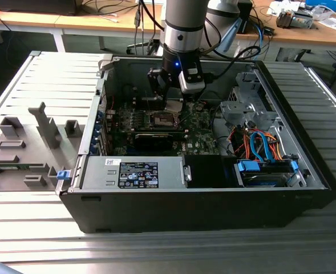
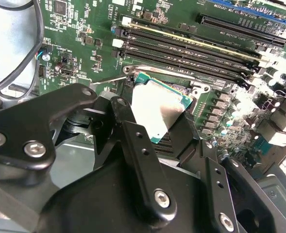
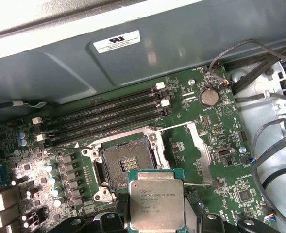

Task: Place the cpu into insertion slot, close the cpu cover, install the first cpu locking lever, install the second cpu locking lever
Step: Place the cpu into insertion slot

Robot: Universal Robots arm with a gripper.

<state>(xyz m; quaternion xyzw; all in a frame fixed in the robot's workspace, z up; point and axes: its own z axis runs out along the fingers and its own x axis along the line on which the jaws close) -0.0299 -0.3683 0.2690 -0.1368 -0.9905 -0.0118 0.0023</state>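
The cpu [image 3: 156, 200], silver top showing, is held in the air over the green circuit board [image 3: 230, 141], just off one edge of the insertion slot [image 3: 126, 162] and not seated in it. The slot's dark contact field lies uncovered inside its metal rim. The tool [image 2: 153, 115] is clamped on the cpu, with a black finger [image 2: 133, 141] on each of two opposite edges of the chip. In the first wrist view, the silver cpu cover [image 3: 201, 145] stands swung up and away at the side of the slot. A thin wire lever [image 3: 179, 127] runs along beside it. The long narrow memory slots [image 3: 109, 116] lie in a row just past the slot, and a round coin battery [image 3: 209, 97] sits further off on the board. In the exterior view the arm reaches down into an open black computer case [image 1: 185, 202]. The case rests on a slatted metal surface [image 1: 156, 251], with grey holders [image 1: 19, 148] standing well apart at the exterior view's left.
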